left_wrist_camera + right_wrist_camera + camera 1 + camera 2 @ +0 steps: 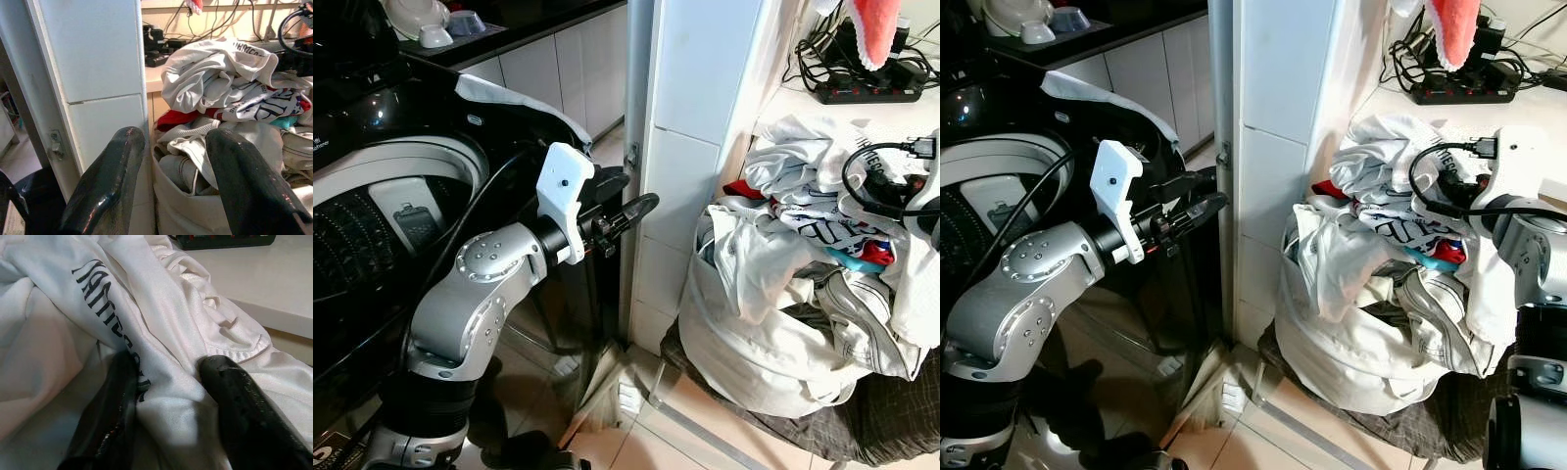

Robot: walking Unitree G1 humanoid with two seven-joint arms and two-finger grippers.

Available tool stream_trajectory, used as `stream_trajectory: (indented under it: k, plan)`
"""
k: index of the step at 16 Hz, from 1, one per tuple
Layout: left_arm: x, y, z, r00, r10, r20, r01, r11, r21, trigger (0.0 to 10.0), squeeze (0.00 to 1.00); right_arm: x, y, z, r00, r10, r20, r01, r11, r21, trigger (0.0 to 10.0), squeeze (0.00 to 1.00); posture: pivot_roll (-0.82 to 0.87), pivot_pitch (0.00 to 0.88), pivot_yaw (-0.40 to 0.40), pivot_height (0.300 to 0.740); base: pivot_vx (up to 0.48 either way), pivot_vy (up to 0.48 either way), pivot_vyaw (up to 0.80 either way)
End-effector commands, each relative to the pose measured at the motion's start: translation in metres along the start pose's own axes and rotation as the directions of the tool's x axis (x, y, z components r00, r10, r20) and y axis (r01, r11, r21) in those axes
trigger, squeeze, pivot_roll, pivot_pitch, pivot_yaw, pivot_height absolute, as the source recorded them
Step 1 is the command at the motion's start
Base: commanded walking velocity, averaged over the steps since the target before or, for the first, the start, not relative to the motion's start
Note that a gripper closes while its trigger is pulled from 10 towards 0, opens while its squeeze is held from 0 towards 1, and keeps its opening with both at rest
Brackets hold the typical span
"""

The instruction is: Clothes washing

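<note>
White tiled pillar (pixel 690 147) separates the black washing machine (pixel 372 186) from a heaped pile of white printed garments (pixel 783 284) in a sagging pale laundry bag (pixel 1332 343). The left gripper (pixel 628 201) is held open and empty beside the pillar. A soft, light, slippery fold of white jersey (pixel 161 372) sits between the parted fingers of the right gripper (pixel 168 396); whether it is pinched cannot be told. Lower garments are hidden.

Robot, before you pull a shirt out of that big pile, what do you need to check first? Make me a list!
1. Right gripper on the white printed shirt: ok, fingers straddle a fold.
2. Firm hold on it: cannot tell.
3. Left gripper free: ok, open, holding nothing.
4. Black washing machine open: ok, the drum shows.
5. Overfull white laundry bag steady: cannot tell.
6. Black cable clear of the clothes: not ok, it loops over them.
</note>
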State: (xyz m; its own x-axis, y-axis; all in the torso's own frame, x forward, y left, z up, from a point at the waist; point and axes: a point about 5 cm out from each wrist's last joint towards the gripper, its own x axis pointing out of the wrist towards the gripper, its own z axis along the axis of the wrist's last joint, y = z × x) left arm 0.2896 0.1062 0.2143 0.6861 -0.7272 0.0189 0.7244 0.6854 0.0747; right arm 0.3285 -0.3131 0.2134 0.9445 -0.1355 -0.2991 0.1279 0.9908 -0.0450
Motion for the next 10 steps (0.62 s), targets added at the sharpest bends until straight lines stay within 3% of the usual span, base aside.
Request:
stream_trajectory:
  k: [1,10]
  plan:
    - [0.0011,0.0032,0.0039,1.0,0.021,0.014,-0.021,1.0,0.023,10.0,0.0,-0.0023,-0.0034,0.0044,1.0,0.002,0.007,-0.002,1.0,0.019,0.0,0.0,-0.02,0.0,0.012,0.74,0.0,0.0,0.0]
    - [0.0022,0.0069,0.0001,0.999,0.047,0.009,-0.047,0.999,0.014,10.0,0.0,-0.0084,-0.0062,0.0131,0.999,0.001,0.052,-0.004,0.999,0.048,0.0,0.0,-0.03,0.0,0.017,0.74,0.0,0.0,0.0]
